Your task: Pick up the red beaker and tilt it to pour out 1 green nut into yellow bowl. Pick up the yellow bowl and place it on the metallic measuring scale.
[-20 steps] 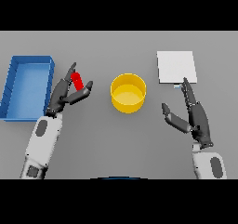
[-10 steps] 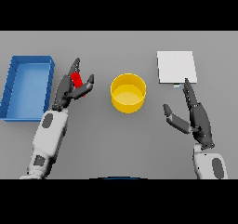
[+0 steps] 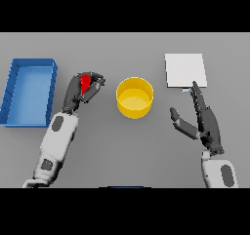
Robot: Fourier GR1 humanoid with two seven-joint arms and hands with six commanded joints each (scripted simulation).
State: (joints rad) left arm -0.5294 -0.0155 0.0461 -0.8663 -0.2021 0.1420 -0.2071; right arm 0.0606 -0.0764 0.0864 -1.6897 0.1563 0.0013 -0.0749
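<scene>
Nearest, at the lower right of the frame, the right hand sits above the grey table with its fingers straight and thumb spread out to the side, holding nothing; its fingertips reach just up to the lower edge of the flat, square, pale metallic measuring scale in the upper right.

At the centre of the frame stands the round yellow bowl, upright and open at the top; I can see only its yellow floor inside, and no nut shows there.

Left of the bowl, and apart from it, the left hand is curled round the small red beaker, fingers and thumb wrapped about it so that only a strip of red shows between them. Whether the beaker is upright or tipped, and what lies in it, I cannot tell.

Farther left, the rectangular blue plastic bin lies along the frame's left edge, showing nothing but its blue floor.
</scene>
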